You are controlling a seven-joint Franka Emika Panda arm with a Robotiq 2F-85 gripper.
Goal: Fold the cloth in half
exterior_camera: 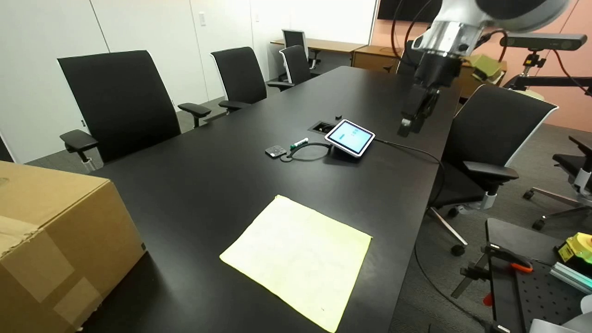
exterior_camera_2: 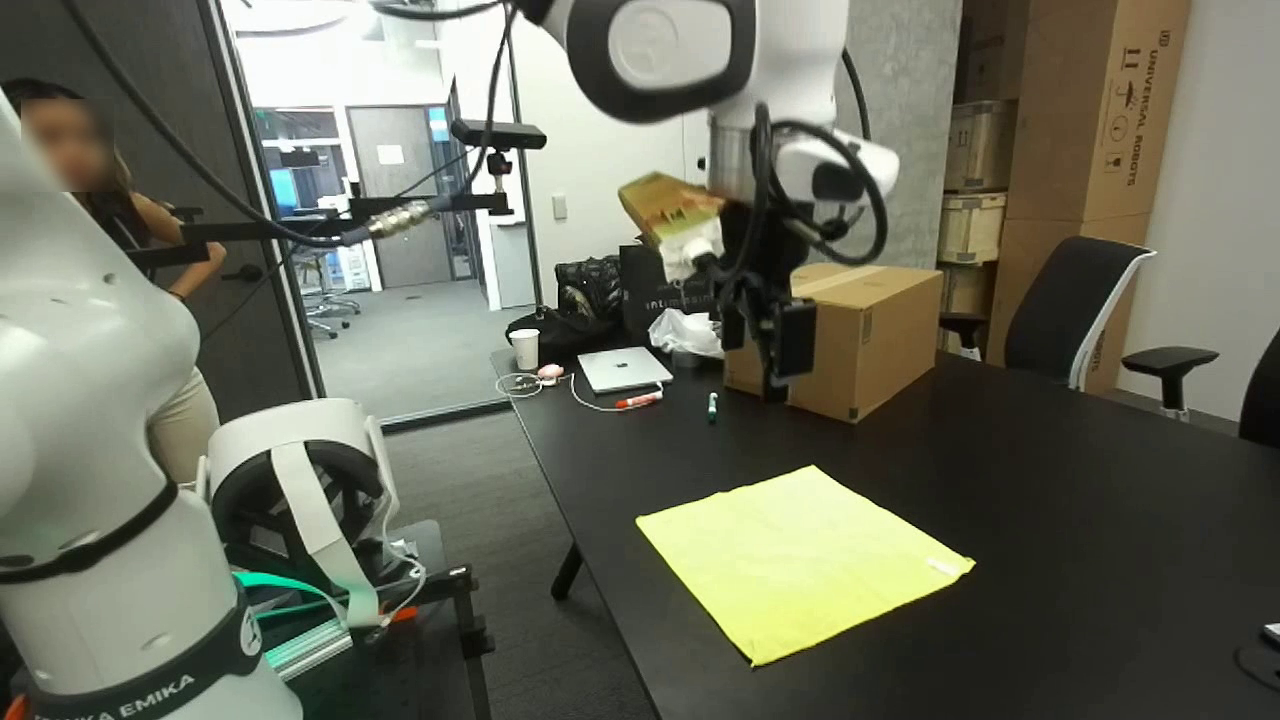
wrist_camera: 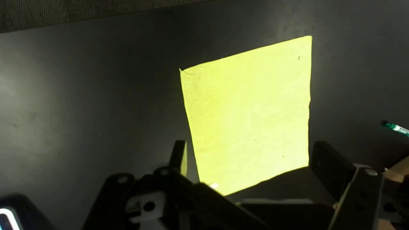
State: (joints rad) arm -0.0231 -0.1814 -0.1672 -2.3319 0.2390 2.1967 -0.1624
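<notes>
The cloth is a pale-yellow square sheet lying flat and unfolded on the dark table. It shows in both exterior views [exterior_camera: 300, 259] [exterior_camera_2: 805, 565] and in the wrist view [wrist_camera: 252, 111]. A small white tag sits near one corner. My gripper [exterior_camera: 411, 125] [exterior_camera_2: 768, 345] hangs in the air above the table, apart from the cloth. In the wrist view my gripper [wrist_camera: 250, 158] has its fingers wide apart with nothing between them; the cloth lies below, and its tagged corner is partly hidden by a finger linkage.
A cardboard box [exterior_camera: 69, 249] [exterior_camera_2: 870, 335] stands on the table [exterior_camera: 194, 208]. A tablet [exterior_camera: 350, 138] with cables, a small dark square and a green marker [exterior_camera: 299, 143] lie beyond the cloth. Another green marker [exterior_camera_2: 712, 406] [wrist_camera: 396, 127], a red marker [exterior_camera_2: 640, 400] and a laptop [exterior_camera_2: 625, 370] lie near the box.
</notes>
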